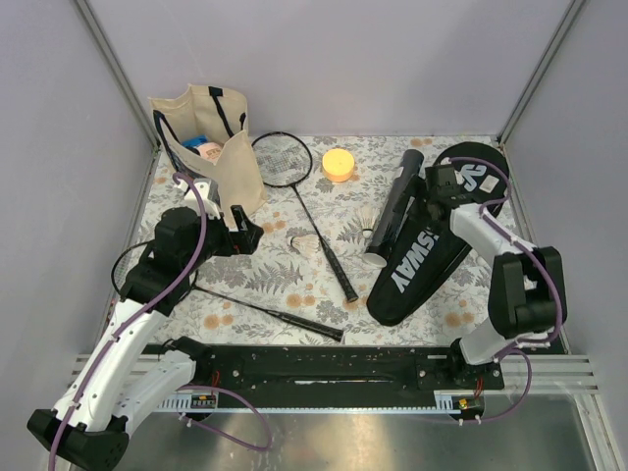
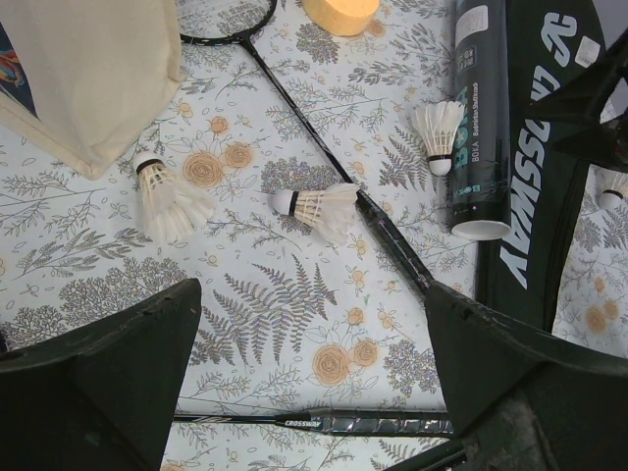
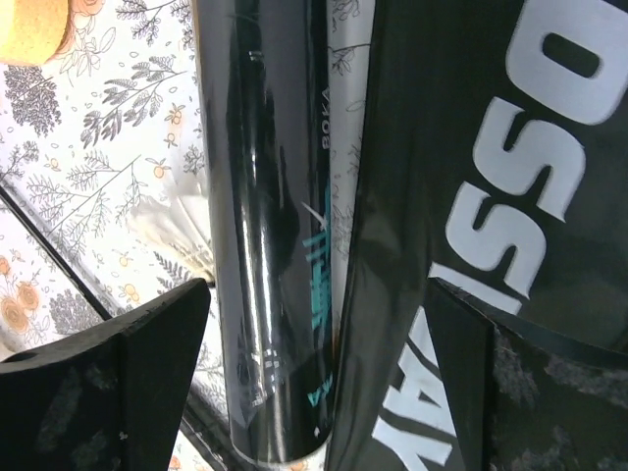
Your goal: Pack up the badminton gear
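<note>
One thin black racket [image 1: 319,231] lies across the middle of the mat, its head by the tote. A second racket [image 1: 285,316] lies near the front; its handle [image 2: 392,424] shows under my left gripper. The long black lettered tube [image 1: 392,211] lies against the black "CROSSWAY" cover [image 1: 432,257]. White shuttlecocks [image 1: 306,243] lie loose; the left wrist view shows one by the tote [image 2: 167,201], one mid-mat [image 2: 319,206] and one by the tube [image 2: 437,132]. My left gripper [image 1: 245,234] is open and empty above the mat [image 2: 309,392]. My right gripper [image 1: 434,194] is open, straddling the tube [image 3: 265,226] and the cover's edge [image 3: 491,196].
A beige tote bag [image 1: 211,137] with dark handles stands at the back left, with items inside. A round yellow-orange object [image 1: 339,164] sits at the back middle. Grey walls close the back and sides. A black rail [image 1: 314,368] runs along the near edge.
</note>
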`<state>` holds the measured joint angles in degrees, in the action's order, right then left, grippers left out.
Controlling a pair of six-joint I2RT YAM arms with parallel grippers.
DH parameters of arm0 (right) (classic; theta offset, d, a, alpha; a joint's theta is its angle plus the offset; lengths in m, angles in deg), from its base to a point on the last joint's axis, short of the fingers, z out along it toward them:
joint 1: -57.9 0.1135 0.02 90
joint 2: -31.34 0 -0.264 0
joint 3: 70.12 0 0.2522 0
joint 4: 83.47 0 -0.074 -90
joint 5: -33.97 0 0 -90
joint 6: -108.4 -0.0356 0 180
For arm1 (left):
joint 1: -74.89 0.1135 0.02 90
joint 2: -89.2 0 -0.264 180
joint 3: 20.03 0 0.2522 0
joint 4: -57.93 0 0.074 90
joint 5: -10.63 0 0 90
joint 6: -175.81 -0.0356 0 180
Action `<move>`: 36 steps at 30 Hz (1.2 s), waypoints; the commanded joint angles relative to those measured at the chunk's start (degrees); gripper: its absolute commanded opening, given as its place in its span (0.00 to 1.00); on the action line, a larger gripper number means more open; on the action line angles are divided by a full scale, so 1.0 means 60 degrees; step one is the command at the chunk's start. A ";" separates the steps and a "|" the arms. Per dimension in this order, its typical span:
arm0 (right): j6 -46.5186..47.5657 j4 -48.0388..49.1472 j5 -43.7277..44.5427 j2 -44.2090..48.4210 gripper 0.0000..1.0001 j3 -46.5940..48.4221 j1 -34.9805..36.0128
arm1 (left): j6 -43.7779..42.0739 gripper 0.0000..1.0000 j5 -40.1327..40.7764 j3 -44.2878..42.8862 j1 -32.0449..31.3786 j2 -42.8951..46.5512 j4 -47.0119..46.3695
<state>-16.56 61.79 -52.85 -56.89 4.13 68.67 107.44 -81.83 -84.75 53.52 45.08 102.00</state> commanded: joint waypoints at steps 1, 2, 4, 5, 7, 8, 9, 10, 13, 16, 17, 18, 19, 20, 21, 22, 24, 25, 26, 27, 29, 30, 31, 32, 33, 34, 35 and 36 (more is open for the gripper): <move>0.0070 0.1107 -0.0867 -0.0894 0.99 0.0802 -0.0153 | -0.0016 0.99 0.0220 0.0100 0.0016 0.0087 -0.0393; 0.0128 0.1340 -0.0997 -0.1085 0.99 0.0817 -0.0153 | -0.0016 0.99 0.0219 0.0085 0.0016 0.0058 -0.0393; 0.0187 0.1837 -0.1378 -0.1393 1.00 0.0802 -0.0153 | -0.0016 0.99 0.0205 0.0071 0.0016 0.0029 -0.0407; 0.0173 0.1956 -0.1394 -0.1554 1.00 0.0831 -0.0153 | -0.0016 0.99 0.0219 0.0056 0.0016 0.0014 -0.0393; 0.0085 0.1957 -0.1307 -0.1891 1.00 0.0948 -0.0153 | -0.0030 0.99 0.0190 0.0070 0.0016 0.0014 -0.0392; 0.0041 0.1957 -0.1277 -0.2095 0.99 0.1007 -0.0153 | -0.0030 0.99 0.0205 0.0070 0.0016 0.0029 -0.0393; -0.0032 0.1928 -0.1306 -0.2257 1.00 0.1080 -0.0153 | -0.0059 0.99 0.0234 0.0056 0.0016 0.0029 -0.0407; -0.0120 0.1942 -0.1379 -0.2447 1.00 0.1139 -0.0153 | -0.0045 0.99 0.0263 0.0085 0.0016 0.0058 -0.0393; -0.0325 0.2118 -0.1686 -0.2858 0.97 0.1241 -0.0153 | -0.0060 0.99 0.0322 0.0085 0.0030 0.0073 -0.0393; -0.0355 0.2148 -0.1644 -0.3122 0.92 0.1358 -0.0153 | -0.0060 0.98 0.0351 0.0100 0.0016 0.0044 -0.0407; -0.0355 0.2133 -0.1585 -0.3195 0.90 0.1402 -0.0168 | -0.0060 0.98 0.0351 0.0085 0.0016 0.0029 -0.0407; -0.0340 0.2118 -0.1570 -0.3269 0.87 0.1461 -0.0168 | -0.0074 0.98 0.0366 0.0100 0.0016 0.0029 -0.0393; -0.0340 0.2089 -0.1585 -0.3327 0.85 0.1505 -0.0183 | -0.0060 0.99 0.0351 0.0100 0.0016 0.0014 -0.0393; -0.0340 0.2104 -0.1599 -0.3400 0.81 0.1563 -0.0183 | -0.0060 0.98 0.0351 0.0100 0.0016 0.0014 -0.0393; -0.0340 0.2104 -0.1599 -0.3430 0.77 0.1593 -0.0183 | -0.0074 0.98 0.0322 0.0085 0.0030 0.0000 -0.0393; -0.0340 0.2104 -0.1585 -0.3431 0.75 0.1608 -0.0197 | -0.0074 0.99 0.0278 0.0085 0.0016 -0.0015 -0.0378; -0.0340 0.2089 -0.1556 -0.3329 0.68 0.1579 -0.0227 | -0.0060 0.98 0.0278 0.0085 0.0016 0.0000 -0.0378; -0.0311 0.2075 -0.1512 -0.3183 0.66 0.1521 -0.0227 | -0.0031 0.98 0.0278 0.0100 0.0030 -0.0015 -0.0392; -0.0267 0.2045 -0.1497 -0.3036 0.65 0.1491 -0.0241 | -0.0001 0.98 0.0292 0.0114 0.0016 0.0014 -0.0393; -0.0195 0.1987 -0.1439 -0.2817 0.64 0.1462 -0.0241 | 0.0013 0.98 0.0293 0.0129 0.0016 0.0014 -0.0393; -0.0019 0.1753 -0.1394 -0.2363 0.62 0.1447 -0.0227 | 0.0043 0.98 0.0263 0.0114 0.0016 0.0029 -0.0407; 0.0069 0.1665 -0.1394 -0.2100 0.61 0.1389 -0.0241 | 0.0057 0.98 0.0234 0.0129 0.0016 0.0029 -0.0407; 0.0142 0.1621 -0.1423 -0.1807 0.60 0.1345 -0.0241 | 0.0087 0.98 0.0205 0.0143 0.0016 0.0043 -0.0407; 0.0230 0.1591 -0.1525 -0.1573 0.59 0.1272 -0.0227 | 0.0101 0.98 0.0147 0.0144 0.0016 0.0043 -0.0436; 0.0303 0.1504 -0.1628 -0.1309 0.58 0.1199 -0.0241 | 0.0159 0.98 0.0059 0.0144 0.0016 0.0029 -0.0480; 0.0348 0.1431 -0.1774 -0.1089 0.57 0.1140 -0.0241 | 0.0218 0.98 -0.0043 0.0158 0.0016 0.0014 -0.0509; 0.0363 0.1357 -0.1935 -0.0840 0.57 0.1052 -0.0241 | 0.0277 0.98 -0.0204 0.0144 0.0016 -0.0015 -0.0553; 0.0406 0.1357 -0.2212 -0.0606 0.56 0.0964 -0.0227 | 0.0335 0.98 -0.0408 0.0086 0.0016 -0.0102 -0.0554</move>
<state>-16.34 68.96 -62.14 -69.13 10.27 67.57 108.03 -81.74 -83.90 53.52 45.06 101.86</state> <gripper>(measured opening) 0.729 0.983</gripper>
